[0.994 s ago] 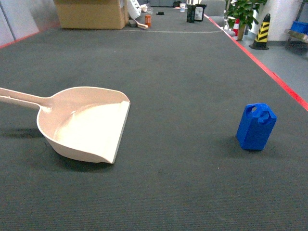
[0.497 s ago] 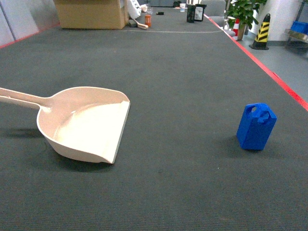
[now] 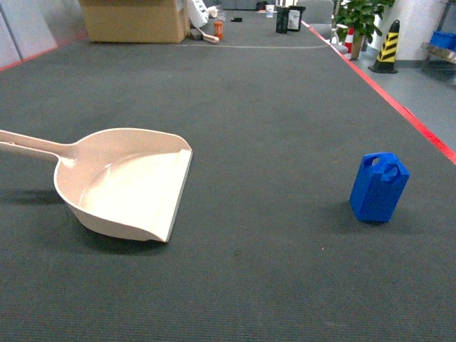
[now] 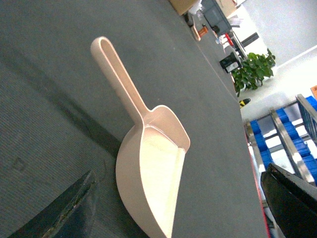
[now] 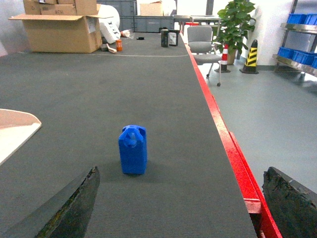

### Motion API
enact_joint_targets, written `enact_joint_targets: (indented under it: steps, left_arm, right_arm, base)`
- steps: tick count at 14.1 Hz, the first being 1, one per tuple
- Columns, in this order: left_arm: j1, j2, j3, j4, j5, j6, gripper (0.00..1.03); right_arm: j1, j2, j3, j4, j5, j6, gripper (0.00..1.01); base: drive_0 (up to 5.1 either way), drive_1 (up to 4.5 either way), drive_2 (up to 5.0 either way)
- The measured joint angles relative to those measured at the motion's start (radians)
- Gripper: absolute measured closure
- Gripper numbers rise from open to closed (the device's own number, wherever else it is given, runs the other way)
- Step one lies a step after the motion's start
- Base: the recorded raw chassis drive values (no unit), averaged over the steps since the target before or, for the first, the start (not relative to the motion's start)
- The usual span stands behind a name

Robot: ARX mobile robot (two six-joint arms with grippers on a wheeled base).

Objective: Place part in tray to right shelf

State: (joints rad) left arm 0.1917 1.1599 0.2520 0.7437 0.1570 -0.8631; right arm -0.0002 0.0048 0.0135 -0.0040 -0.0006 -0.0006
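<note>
Two task objects sit on the dark grey carpeted surface (image 3: 271, 107), well apart. The blue jerrycan-shaped part (image 3: 379, 187) stands upright at the right of the head view, handle hole at its top, near the red edge strip (image 3: 399, 107). The cream dustpan-shaped tray (image 3: 128, 182) lies at the left, flat front edge facing right toward the part, long handle running off the left border. The tray holds nothing.

Head view: neither arm nor gripper visible.

Left wrist view: tray (image 4: 151, 173) lies ahead of the camera, handle pointing up-left and away. Two dark fingertips of the left gripper (image 4: 173, 210) show only at the lower corners, spread wide with nothing between them; released.

Right wrist view: part (image 5: 132, 149) stands ahead on the carpet, left of centre between the two dark fingers of the right gripper (image 5: 181, 208), which appear at the lower left and lower right corners. Jaws spread wide, not touching the part; released. A corner of the tray (image 5: 17, 129) enters at the left edge.

Background: cardboard box (image 3: 135, 19) at the far end of the surface, potted plant (image 3: 360, 18), yellow-and-black striped cone (image 3: 388, 46), grey office chair (image 5: 203, 47), shelving with blue bins (image 5: 302, 29) at the right.
</note>
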Motion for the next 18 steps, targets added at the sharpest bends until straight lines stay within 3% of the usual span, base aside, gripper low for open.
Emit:
enact_joint_targets:
  steps: [1, 3, 6, 10, 13, 16, 18]
  left_arm:
    - [0.016, 0.185, 0.053, 0.102, 0.029, -0.051, 0.05]
    - [0.034, 0.446, 0.184, 0.186, 0.06, -0.099, 0.05]
    - [0.032, 0.7, 0.367, 0.209, 0.085, -0.127, 0.05]
    - [0.047, 0.886, 0.594, 0.182, 0.099, -0.197, 0.05]
    - [0.048, 0.973, 0.705, 0.174, 0.102, -0.226, 0.05]
    - [0.025, 1.018, 0.789, 0.144, 0.098, -0.229, 0.05]
    - [0.02, 1.036, 0.814, 0.145, 0.092, -0.229, 0.16]
  right_arm:
    - [0.0, 0.0, 0.0, 0.0, 0.0, 0.0, 0.03]
    - [0.0, 0.0, 0.0, 0.0, 0.0, 0.0, 0.03]
    - [0.0, 0.0, 0.0, 0.0, 0.0, 0.0, 0.03]
    - [0.0, 0.0, 0.0, 0.0, 0.0, 0.0, 0.03]
    - [0.0, 0.0, 0.0, 0.0, 0.0, 0.0, 0.03]
    - [0.0, 0.0, 0.0, 0.0, 0.0, 0.0, 0.03]
    - [0.0, 0.0, 0.0, 0.0, 0.0, 0.0, 0.03]
  base:
    - [0.0, 0.0, 0.0]
    - [0.0, 0.0, 0.0]
    - [0.0, 0.0, 0.0]
    - [0.0, 0.0, 0.0]
    - [0.0, 0.0, 0.0]
    - [0.0, 0.0, 0.0]
    - [0.0, 0.0, 0.0]
